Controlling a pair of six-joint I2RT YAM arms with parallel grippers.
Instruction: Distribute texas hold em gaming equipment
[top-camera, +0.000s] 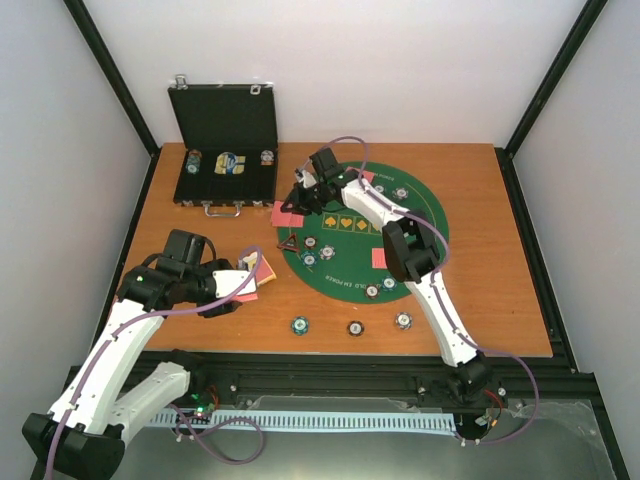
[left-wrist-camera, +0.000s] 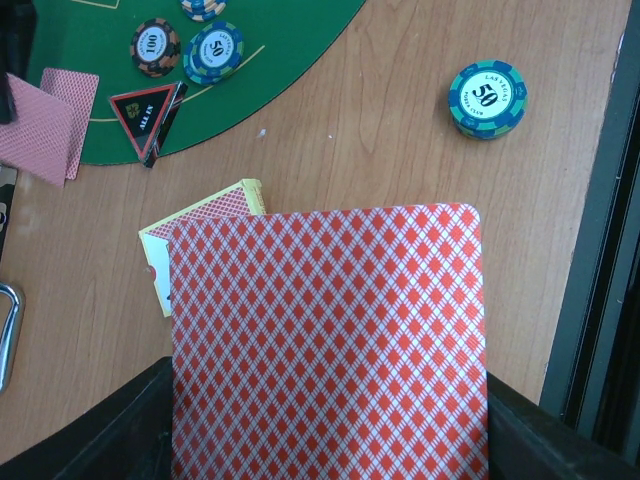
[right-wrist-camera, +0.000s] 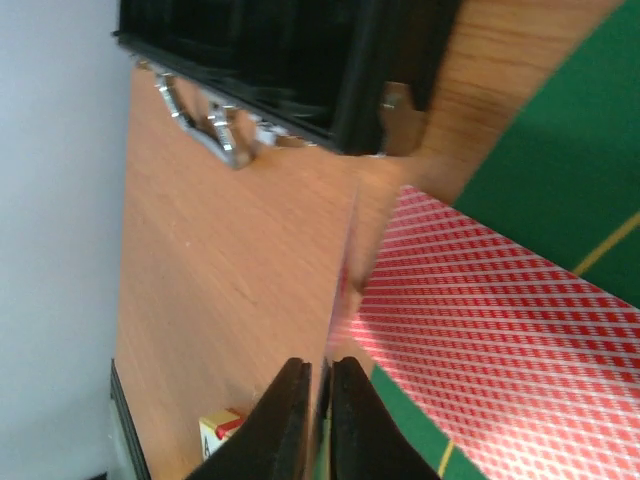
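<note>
A deck of red-backed paper playing cards (left-wrist-camera: 325, 340), judged light, bendy and slippery, is grasped by two opposite edges in the left gripper (left-wrist-camera: 325, 455) at lower centre; the right gripper (right-wrist-camera: 320, 420), bottom centre of its view, is clenched, any catch blurred

The card (left-wrist-camera: 325, 340) deck is showing a red-and-white diamond lattice. The chip (left-wrist-camera: 487, 97) is displaying teal and blue stripes, the triangle marker (left-wrist-camera: 146, 120) black with red edging. The felt mat (left-wrist-camera: 300, 30) is looking green, the tabletop (left-wrist-camera: 400, 170) brown woodgrain.

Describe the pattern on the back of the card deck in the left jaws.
A red-and-white diamond lattice covers the deck; clearest in the left wrist view.
</note>
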